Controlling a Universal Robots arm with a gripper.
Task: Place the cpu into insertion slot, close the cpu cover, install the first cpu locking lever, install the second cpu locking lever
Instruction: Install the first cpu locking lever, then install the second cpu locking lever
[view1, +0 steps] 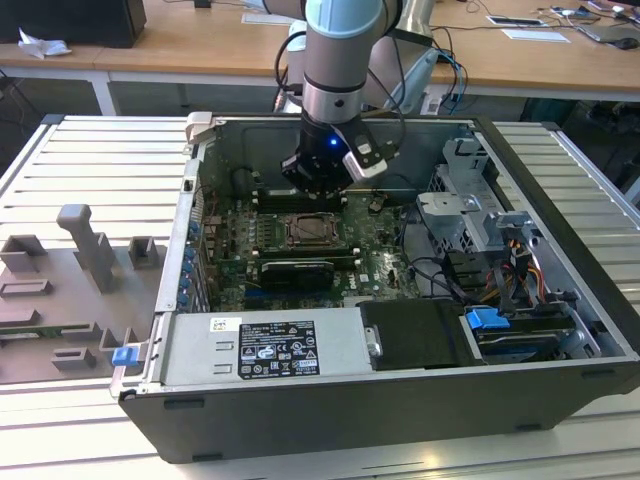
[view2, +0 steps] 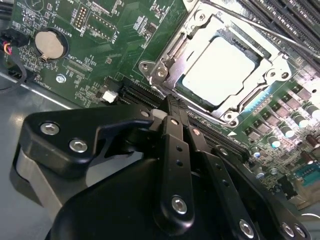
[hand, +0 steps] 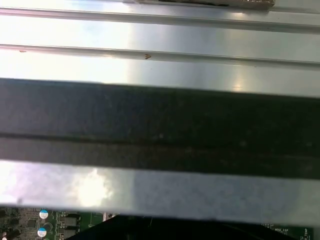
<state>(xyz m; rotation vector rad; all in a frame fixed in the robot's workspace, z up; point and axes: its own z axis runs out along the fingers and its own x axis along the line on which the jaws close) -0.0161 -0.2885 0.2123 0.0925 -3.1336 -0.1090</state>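
The cpu (view2: 219, 71), a pale square chip, lies flat in the insertion slot (view1: 309, 232) on the green circuit board (view2: 100, 45). The silvery cpu cover (view2: 165, 62) frames it, lying down around the chip. A thin metal lever rod (view2: 270, 32) runs along one side of the socket. My gripper (view2: 172, 107) hovers just beside the socket's edge, its black fingers pressed together with nothing between them. In the exterior view the gripper (view1: 315, 188) hangs over the board just behind the socket.
The board sits inside an open computer case (view1: 560, 250) with a power supply (view1: 270, 345) in front and a drive cage (view1: 480, 220) on the exterior view's right. Long black memory slots (view2: 295, 20) flank the socket. A grey fixture tray (view1: 70, 290) lies outside the case.
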